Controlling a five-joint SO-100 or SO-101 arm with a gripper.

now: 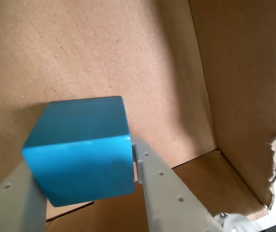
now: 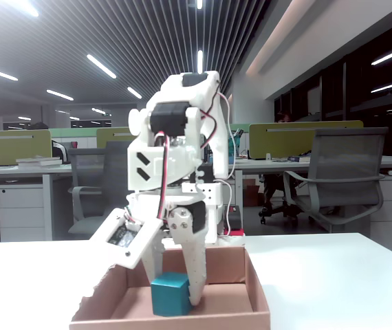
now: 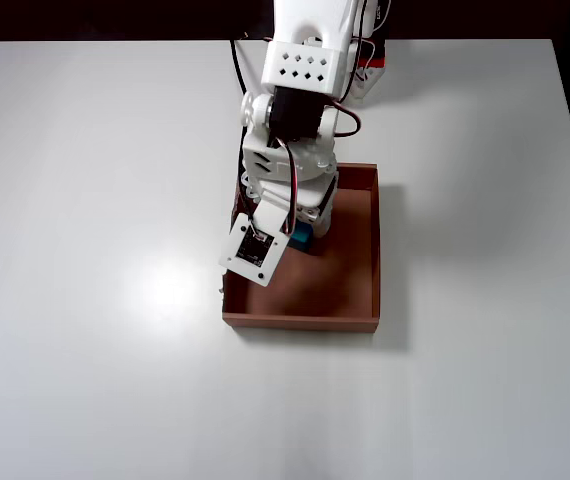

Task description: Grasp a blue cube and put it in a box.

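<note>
Between hand (image 1: 87, 186) fingers: blue cube (image 1: 82, 147)

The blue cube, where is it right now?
The blue cube is held between the gripper fingers, inside the box. In the fixed view it sits low by the front wall; the overhead view shows it about midway between the side walls.
</note>
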